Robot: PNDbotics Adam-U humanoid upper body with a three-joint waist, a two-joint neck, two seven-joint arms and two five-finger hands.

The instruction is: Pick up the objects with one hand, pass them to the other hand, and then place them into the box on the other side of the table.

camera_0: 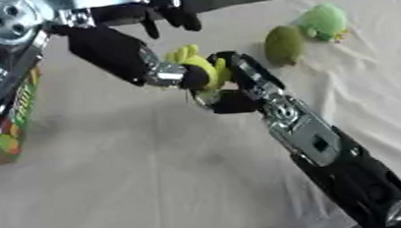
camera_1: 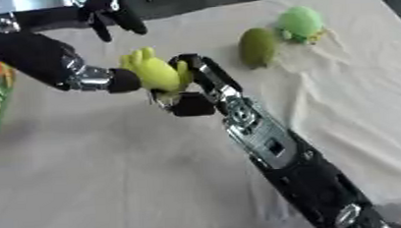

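Left eye view: both hands meet over the bench [camera_0: 113,189] right now, mid-handover. The yellow toy [camera_0: 200,66] sits between them, the left hand [camera_0: 193,78] open with only its thumb at it and the right hand [camera_0: 237,84] curled round it from below and beside. The risk, as I judge it: if one hand lets go before the other has a proper hold, the toy drops to the cloth, and with the left thumb and the right fingers crowded on such a small thing, they could snag one another. The colourful box [camera_0: 14,116] waits well off beyond the left arm, at the frame's edge.

Right eye view: same meeting, with the toy's lobes poking up above the fingers. Beyond the right hand lie a dark green oval object [camera_1: 257,46] and a light green plush [camera_1: 301,23], close together, clear of the handover. Nothing stands between the hands and the box.
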